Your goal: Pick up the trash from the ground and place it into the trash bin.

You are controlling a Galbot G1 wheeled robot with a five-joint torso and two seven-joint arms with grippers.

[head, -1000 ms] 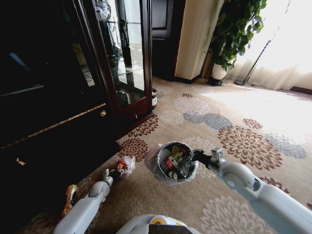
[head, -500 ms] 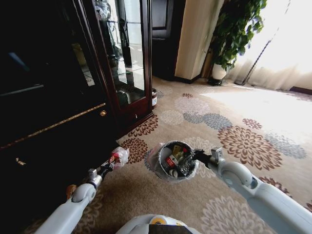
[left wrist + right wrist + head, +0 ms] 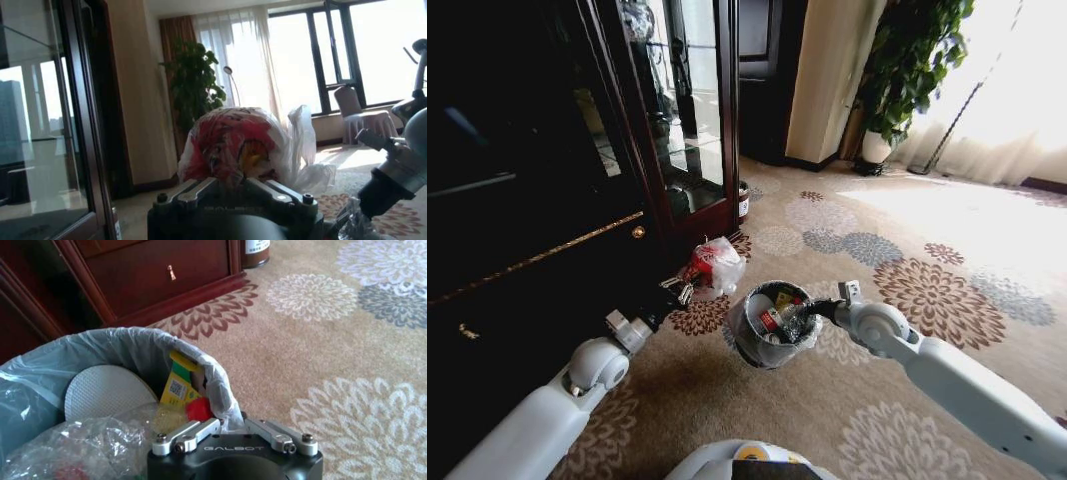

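Red-and-white plastic bag (image 3: 715,266) pinched in left end effector (image 3: 682,289), raised off the carpet (image 3: 907,240) in front of the dark cabinet (image 3: 547,200); in left wrist view the bag (image 3: 243,147) bulges up from between pressed-together fingers (image 3: 190,192), crumpled, no clear long axis. Bin (image 3: 772,325) just beside and to the robot's right of the bag, slightly lower and nearer the robot, mouth facing up, translucent liner folded over the rim. Key relation: bag sits left of and a bit beyond the bin opening, near but not over it, so remaining travel looks like a short sideways swing toward the right arm. Bin gripped at its right rim by right end effector (image 3: 822,310), fingers closed on liner and rim in right wrist view (image 3: 230,432), bin held off the floor. Inside bin (image 3: 100,370): yellow-green wrapper (image 3: 179,382), red cap-like piece (image 3: 199,409), clear crumpled plastic (image 3: 93,445), pale round disc (image 3: 103,392). Left arm stretched forward and low from the left, elbow near the robot, wrist angled up toward the bag; right arm reaching in from the right, forearm roughly level. Left arm plainly carrying; right arm presenting the bin. Probably mid-transfer, drop not yet done.
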